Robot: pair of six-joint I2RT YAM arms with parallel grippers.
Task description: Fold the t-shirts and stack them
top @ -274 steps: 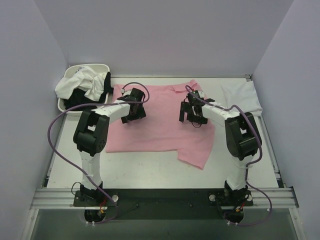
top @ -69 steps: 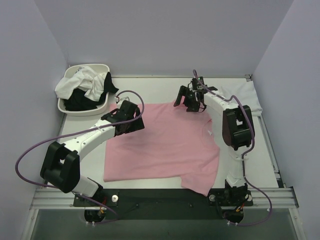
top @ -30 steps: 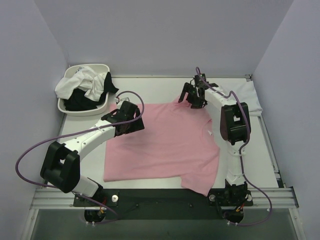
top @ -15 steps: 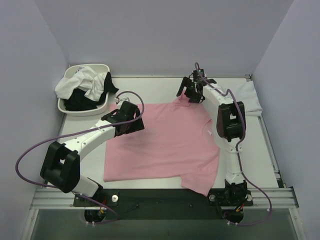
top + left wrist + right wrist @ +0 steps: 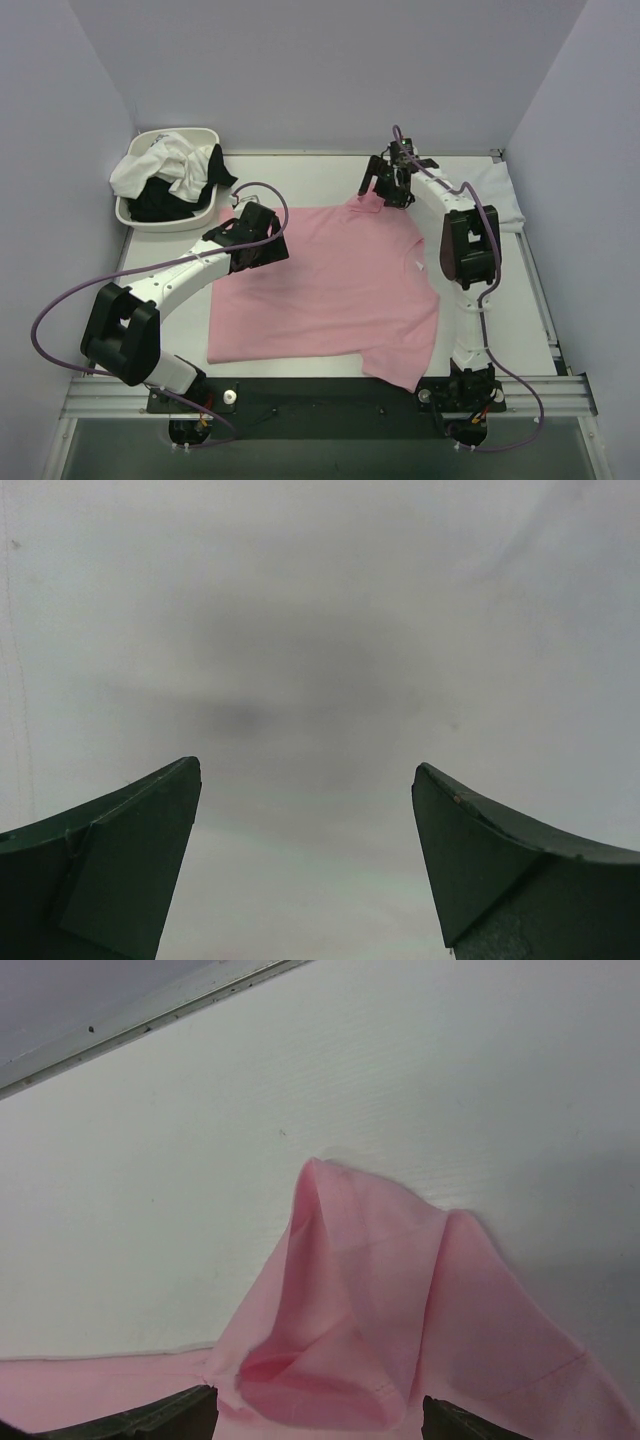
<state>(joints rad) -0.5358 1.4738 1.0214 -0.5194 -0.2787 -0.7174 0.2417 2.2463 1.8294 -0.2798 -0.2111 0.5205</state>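
Right claw (image 5: 318, 1406) spread, only the fingertips poking in at the bottom edge of the wrist view, one on each side of a bunched-up fold of the pink shirt (image 5: 350, 1320); contact with the cloth impossible to tell. Left claw (image 5: 305, 775) spread wide too, pinching nothing, over a pale blurred surface with a soft shadow; cloth or table not to be told there. From above, poised at the shirt's far left corner, that corner showing beside the wrist. Flat in the middle of the white table (image 5: 300, 175). Plain lavender walls (image 5: 320, 70) on three sides, a metal rail (image 5: 330, 385) along the near edge. Long axis left to right: collar toward the right, hem toward the left, one sleeve far, the other at the near edge. White shirt (image 5: 495, 190) at the far right, its inner edge hidden by the right arm (image 5: 465, 245). More white and black shirts (image 5: 165, 170) heaped in a basin (image 5: 165, 222) at the far left corner, shapes unreadable.
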